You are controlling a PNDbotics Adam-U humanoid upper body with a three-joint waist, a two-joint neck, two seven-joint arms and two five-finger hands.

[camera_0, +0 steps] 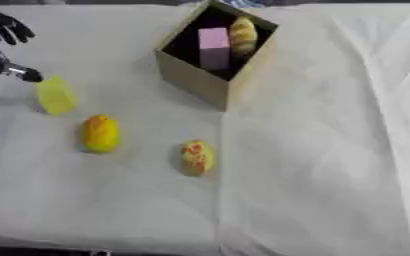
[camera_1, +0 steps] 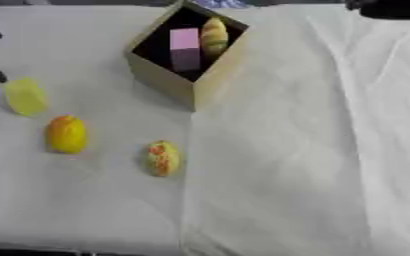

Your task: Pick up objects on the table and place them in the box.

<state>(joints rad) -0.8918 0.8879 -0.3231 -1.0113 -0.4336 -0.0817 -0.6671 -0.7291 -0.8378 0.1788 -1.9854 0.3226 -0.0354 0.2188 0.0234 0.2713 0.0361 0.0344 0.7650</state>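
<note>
An open cardboard box (camera_0: pixel 191 80) stands at the back centre, holding a pink block (camera_0: pixel 214 46) and a yellow oblong thing (camera_0: pixel 243 35). On the white cloth lie a pale yellow block (camera_0: pixel 55 95), a yellow-orange oval fruit (camera_0: pixel 100 133) and a yellow oval thing with red patches (camera_0: pixel 197 157). My left hand (camera_0: pixel 3 30) is at the far left edge with its fingers spread; its thumb tip (camera_0: pixel 26 74) is right at the yellow block's upper corner. A dark part of my right hand (camera_1: pixel 392 7) shows at the top right corner, far from all the objects.
A white wrinkled cloth (camera_0: pixel 322 150) covers the whole table, with a fold running down from the box's front corner. The cloth's front edge runs along the bottom of the view.
</note>
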